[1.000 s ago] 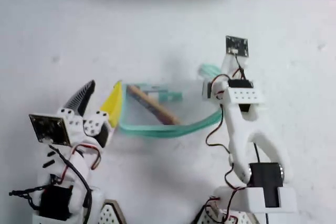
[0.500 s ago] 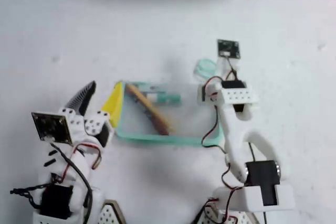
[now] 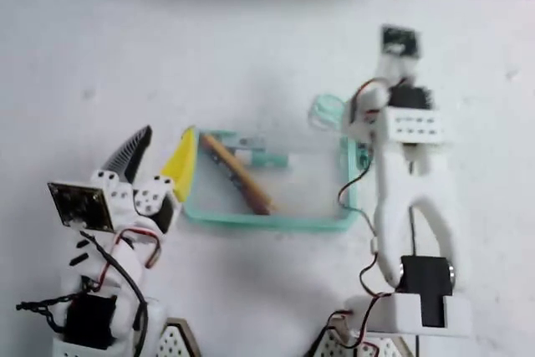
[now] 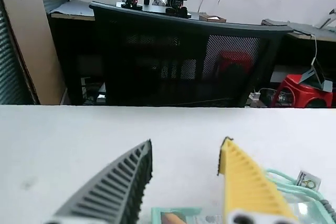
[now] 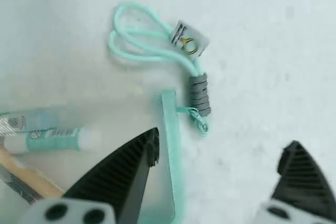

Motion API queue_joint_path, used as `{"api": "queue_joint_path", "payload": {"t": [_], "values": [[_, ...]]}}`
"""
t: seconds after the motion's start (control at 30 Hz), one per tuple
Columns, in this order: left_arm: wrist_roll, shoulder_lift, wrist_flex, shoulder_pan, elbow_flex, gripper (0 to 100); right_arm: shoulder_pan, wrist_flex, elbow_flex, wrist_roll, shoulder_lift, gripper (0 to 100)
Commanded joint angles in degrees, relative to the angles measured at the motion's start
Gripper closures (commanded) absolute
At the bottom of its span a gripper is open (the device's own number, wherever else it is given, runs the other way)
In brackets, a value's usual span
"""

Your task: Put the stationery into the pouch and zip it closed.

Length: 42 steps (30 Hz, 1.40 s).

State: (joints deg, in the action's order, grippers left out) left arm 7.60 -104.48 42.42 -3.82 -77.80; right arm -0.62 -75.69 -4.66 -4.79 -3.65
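Note:
The clear pouch with teal trim (image 3: 267, 221) lies flat on the white table. Inside it are a brown pencil (image 3: 238, 175) and a teal-and-white tube (image 3: 255, 157). My left gripper (image 3: 159, 152) is open, and its yellow finger (image 4: 244, 182) is beside the pouch's left end (image 4: 176, 215). My right gripper (image 5: 223, 142) is open and hangs above the pouch's right end (image 5: 169, 145), holding nothing. The grey zipper pull (image 5: 199, 94) lies between and beyond its fingers. In the high view this gripper (image 3: 365, 141) is mostly hidden under its own arm.
A teal cord loop (image 5: 139, 35) with a small tag (image 5: 186, 39) trails from the zipper pull onto the table beyond the pouch's far right corner (image 3: 324, 110). Past the table's far edge stands a black mesh chair (image 4: 184, 59). White tabletop surrounds the pouch.
A second ago the pouch's near edge bowed toward the right gripper. It now lies flat as a rectangle, and the right arm has swung right and farther away. The left arm kept still.

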Motion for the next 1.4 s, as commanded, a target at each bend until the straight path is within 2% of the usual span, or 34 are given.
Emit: {"api": "queue_joint_path", "payload": {"t": [0.0, 0.07, 0.13, 0.23, 0.3, 0.4, 0.57, 0.67, 0.8, 0.9, 1.0, 1.37], "values": [[-7.03, -0.04, 0.00, 0.57, 5.10, 78, -2.59, -6.37, 10.81, 1.32, -0.57, 81.1], [-9.23, -0.04, 2.90, 0.66, 8.53, 80, -2.33, -8.31, 14.07, 6.42, -0.57, 90.0], [-12.31, 0.04, 6.42, 0.66, 12.66, 86, -1.01, -9.54, 16.35, 13.01, -0.57, 96.2], [-18.37, 0.04, 10.29, 0.66, 18.55, 98, 1.98, -11.82, 19.60, 18.11, -1.01, 97.6], [-21.98, 0.13, 12.57, 0.66, 21.45, 97, 4.00, -14.20, 22.95, 17.32, -1.10, 97.9], [-23.12, 3.82, 15.91, 1.89, 25.49, 98, 6.90, -19.12, 30.77, 13.71, -1.10, 98.1], [-22.77, 20.09, 22.42, 9.27, 36.13, 98, 9.71, -22.81, 42.64, 8.00, -1.45, 98.1], [-22.68, 28.88, 28.04, 12.53, 44.22, 98, 9.45, -22.81, 44.13, 5.45, -4.53, 98.1], [-22.95, 33.54, 35.87, 13.05, 53.80, 98, 9.89, -22.81, 44.04, 5.27, -12.70, 98.1], [-22.77, 32.92, 42.37, 13.05, 60.31, 98, 9.89, -22.90, 44.04, 5.45, -21.23, 98.1], [-22.95, 31.25, 45.36, 13.05, 64.79, 98, 9.89, -22.90, 43.69, 5.54, -30.46, 98.1], [-22.95, 13.41, 45.63, 13.05, 65.58, 98, 9.89, -21.41, 19.69, 5.54, -66.68, 98.1]]}}
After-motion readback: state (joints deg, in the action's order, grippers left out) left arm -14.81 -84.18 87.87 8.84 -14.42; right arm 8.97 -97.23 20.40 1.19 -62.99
